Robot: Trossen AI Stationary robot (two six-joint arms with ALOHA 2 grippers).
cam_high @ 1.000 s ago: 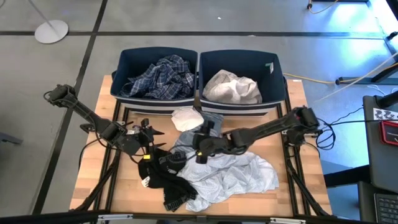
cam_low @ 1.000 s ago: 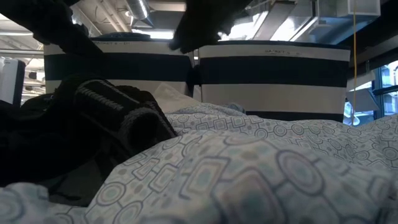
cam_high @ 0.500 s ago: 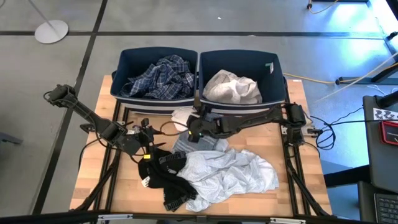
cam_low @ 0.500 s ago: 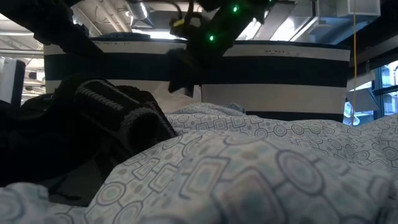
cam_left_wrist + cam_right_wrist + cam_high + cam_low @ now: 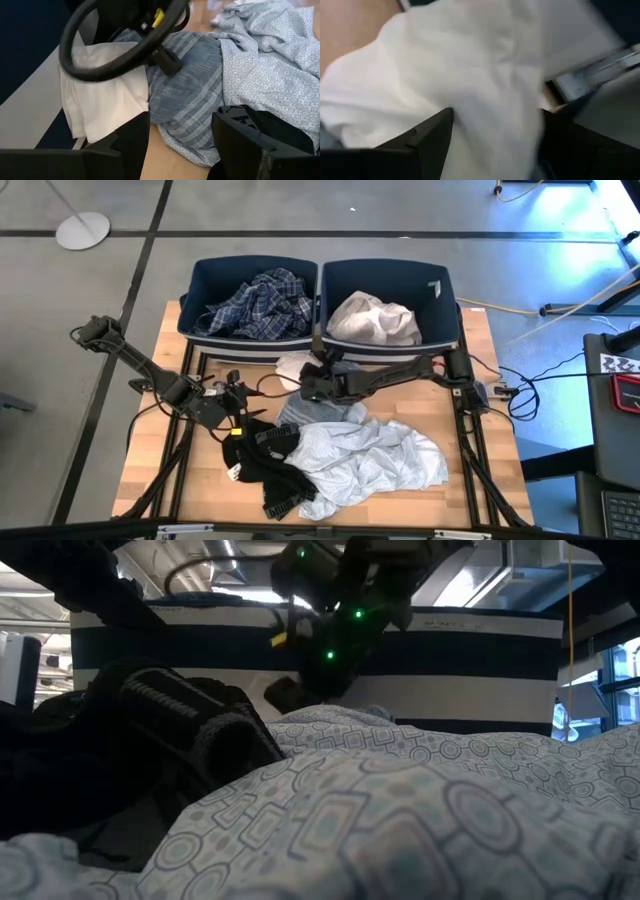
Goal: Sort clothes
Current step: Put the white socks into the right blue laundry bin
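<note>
In the right wrist view, white garment (image 5: 470, 85) fills gripper (image 5: 492, 135)

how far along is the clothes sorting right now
Done: plaid shirt in the left bin, a white garment in the right bin. In hand: the right tool, open, over the white cloth by the bins. Left: striped, pale blue and black pieces on the table.

The white cloth (image 5: 470, 75) was blurred in the right wrist view. The right gripper (image 5: 308, 383) covered part of it. Black clothes (image 5: 120, 750) were cut off at the low view's edge.
</note>
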